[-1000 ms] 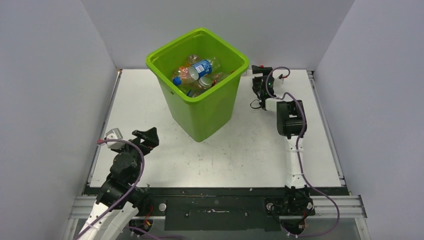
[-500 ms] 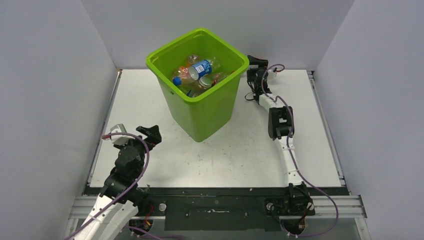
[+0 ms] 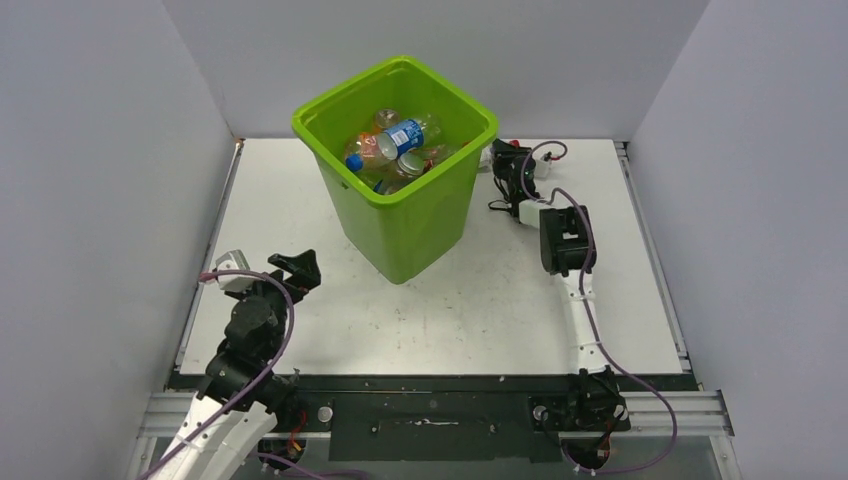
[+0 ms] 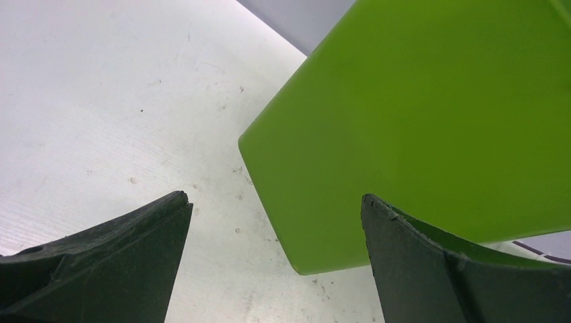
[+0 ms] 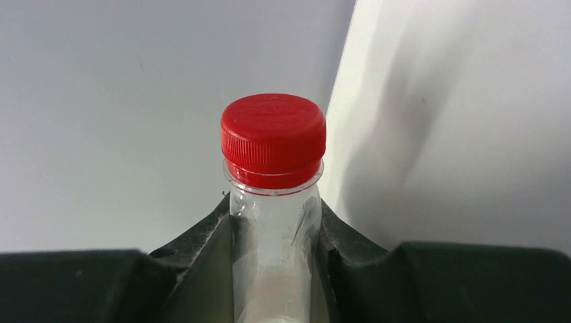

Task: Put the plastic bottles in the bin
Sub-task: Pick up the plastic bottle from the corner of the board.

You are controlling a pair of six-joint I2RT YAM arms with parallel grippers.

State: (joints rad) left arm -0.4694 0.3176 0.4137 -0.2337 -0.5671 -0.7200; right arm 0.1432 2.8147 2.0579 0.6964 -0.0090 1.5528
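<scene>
The lime-green bin stands at the back middle of the table, with several plastic bottles lying inside, one with a blue label. My right gripper is low beside the bin's right wall near the back edge. In the right wrist view it is shut on the neck of a clear bottle with a red cap. My left gripper is at the front left, open and holding nothing. In its wrist view the left gripper faces the bin's lower corner.
Grey walls enclose the white table at the left, back and right. A black rail with both arm bases runs along the near edge. The bin's wall is close to the right gripper's left side.
My right arm has reached left toward the bin's right side, and its jaws have closed on the red-capped bottle. The left arm has shifted only slightly.
</scene>
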